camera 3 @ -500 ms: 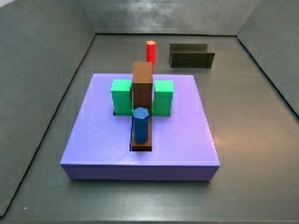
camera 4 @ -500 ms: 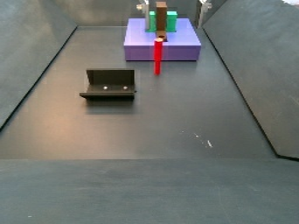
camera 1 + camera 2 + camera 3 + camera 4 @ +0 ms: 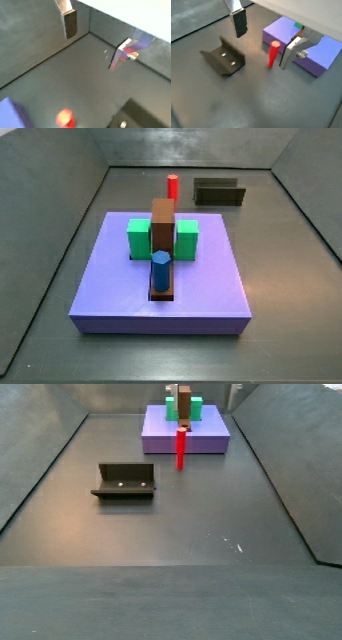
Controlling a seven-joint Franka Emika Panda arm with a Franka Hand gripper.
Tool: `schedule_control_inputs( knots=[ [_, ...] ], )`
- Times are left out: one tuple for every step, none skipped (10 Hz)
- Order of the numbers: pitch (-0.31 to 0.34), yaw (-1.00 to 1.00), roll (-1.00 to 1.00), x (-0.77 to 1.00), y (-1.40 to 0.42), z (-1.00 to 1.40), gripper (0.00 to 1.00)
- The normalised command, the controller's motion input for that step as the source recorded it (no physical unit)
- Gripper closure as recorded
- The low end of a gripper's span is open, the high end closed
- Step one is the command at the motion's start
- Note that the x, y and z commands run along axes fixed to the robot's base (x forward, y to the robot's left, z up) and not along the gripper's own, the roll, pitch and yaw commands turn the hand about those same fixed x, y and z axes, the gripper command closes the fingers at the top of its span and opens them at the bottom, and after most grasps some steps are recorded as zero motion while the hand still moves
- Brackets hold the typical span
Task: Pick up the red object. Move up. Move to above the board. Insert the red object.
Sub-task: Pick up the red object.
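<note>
Red object (image 3: 181, 450) seen upright on floor, just before board (image 3: 211, 437), apparently free. Gripper (image 3: 264, 41) held spread above, empty, fingers (image 3: 239, 23) apart; fixture (image 3: 124, 481) nearby.

Claw (image 3: 262, 41) above peg (image 3: 273, 54), beside board (image 3: 281, 32)

readable text: none on any surface.
gripper (image 3: 262, 42): above the floor, jaws apart, no markings.
board (image 3: 201, 288): no label.
red object (image 3: 273, 54): no label.
</note>
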Motion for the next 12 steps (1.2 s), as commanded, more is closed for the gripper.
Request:
schedule_control_inputs(
  knots=[
    [0.0, 0.0, -0.05, 0.34, -0.71, -0.26, 0.0],
    [0.0, 0.0, -0.05, 0.34, -0.78, -0.25, 0.0],
    [0.0, -0.05, -0.05, 0.31, -0.81, -0.27, 0.0],
    [0.0, -0.19, -0.08, 0.36, -0.62, -0.28, 0.0],
    [-0.03, -0.13, -0.05, 0.06, -0.21, -0.19, 0.0],
    [-0.037, -0.04, 0.0, -0.05, 0.0, -0.28, 0.0],
    [-0.056, -0.06, 0.0, 0.0, 0.0, -0.32, 0.0],
    [-0.079, -0.09, 0.0, 0.0, -0.17, -0.31, 0.0],
    [-0.091, -0.17, -0.06, 0.07, -0.27, -0.39, 0.0],
    [-0.091, -0.17, -0.08, 0.13, -0.16, -0.52, 0.0],
    [-0.06, -0.15, -0.04, 0.09, -0.03, -0.49, 0.0],
    [-0.001, -0.05, 0.0, 0.03, 0.0, -0.43, 0.0]
  ],
)
